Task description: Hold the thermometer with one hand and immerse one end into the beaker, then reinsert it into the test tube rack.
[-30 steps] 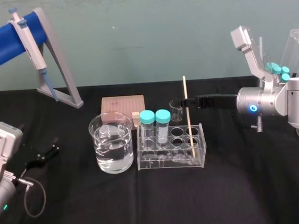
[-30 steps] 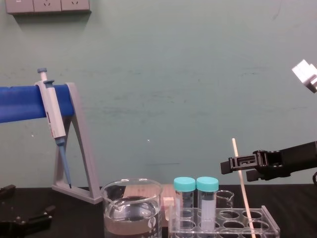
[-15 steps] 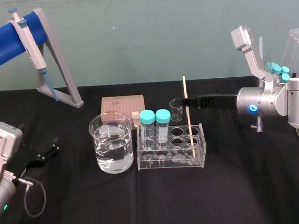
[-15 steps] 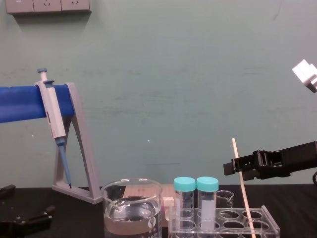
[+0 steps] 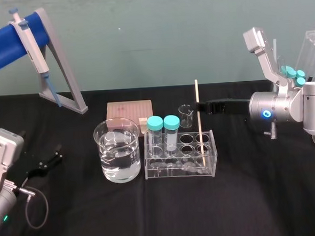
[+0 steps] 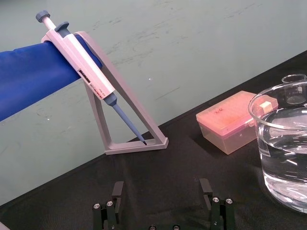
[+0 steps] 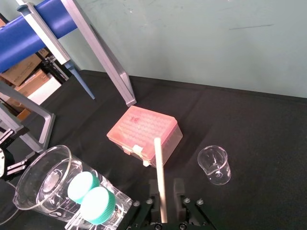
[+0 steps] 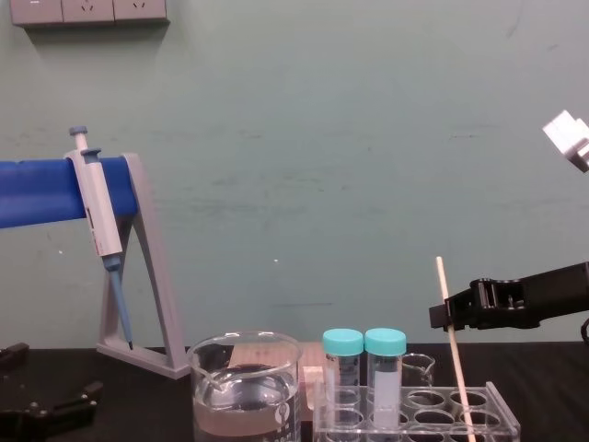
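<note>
Thermometer: long, very thin, straight cream-white rod thermometer (image 5: 201, 136), matte. It stands in the right-end column of the rack, close to upright with a slight lean. Its top is well above the capped tubes.
Rack: clear acrylic block-shaped test tube rack (image 5: 174, 170) with rows of round holes and glossy edges. It sits mid-surface, just right of the beaker.
Beaker: large clear glass cylinder beaker (image 5: 101, 142) with a pour spout, roughly half full of clear liquid (image 5: 117, 162). It stands apart from the thermometer.
Right end effector: slim black two-fingered right end effector (image 5: 201, 108) on a silver cylindrical arm (image 5: 277, 108) with a blue ring light. It reaches in level from the right and is closing on the thermometer above the rack top.
Left end effector: black left end effector (image 6: 161, 191), released and spread wide, parked low at the left of the surface.
Tubes: two clear tubes with teal caps (image 5: 163, 123), in the rack's left half.
Small glassware: tiny clear glass beaker (image 5: 186, 116) just behind the rack.
Box: pale pink plastic tip box (image 5: 129, 110) behind the large beaker.
Pipette: grey-and-blue pipette (image 5: 33, 50) hanging on a grey frame stand (image 5: 66, 75) with a blue bar, back left.
Surface: matte black cloth surface (image 5: 248, 198).
Room: flat teal-green wall (image 5: 152, 38), faintly scuffed. White sockets (image 8: 87, 9) sit at its top edge.
</note>
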`<state>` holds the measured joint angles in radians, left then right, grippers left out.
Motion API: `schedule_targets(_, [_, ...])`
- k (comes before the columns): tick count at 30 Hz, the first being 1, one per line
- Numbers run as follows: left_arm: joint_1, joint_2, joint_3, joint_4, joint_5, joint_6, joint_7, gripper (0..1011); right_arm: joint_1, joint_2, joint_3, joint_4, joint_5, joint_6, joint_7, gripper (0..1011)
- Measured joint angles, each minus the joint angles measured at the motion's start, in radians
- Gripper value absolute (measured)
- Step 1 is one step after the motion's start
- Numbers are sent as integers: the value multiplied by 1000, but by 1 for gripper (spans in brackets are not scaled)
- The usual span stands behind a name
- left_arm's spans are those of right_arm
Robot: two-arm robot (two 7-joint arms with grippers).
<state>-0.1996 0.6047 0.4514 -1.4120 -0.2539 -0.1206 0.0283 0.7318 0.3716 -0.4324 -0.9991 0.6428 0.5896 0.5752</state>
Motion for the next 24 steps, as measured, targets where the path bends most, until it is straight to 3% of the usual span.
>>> schedule_targets(6, [0, 0, 0, 0, 0, 0, 0, 1004, 0, 0, 0, 0, 0, 0, 0, 52])
schedule_targets(16, [0, 0, 0, 0, 0, 0, 0, 1004, 0, 0, 0, 0, 0, 0, 0, 48])
schedule_targets(24, [0, 0, 0, 0, 0, 0, 0, 1004, -39, 20, 14, -81, 20, -58, -38, 48])
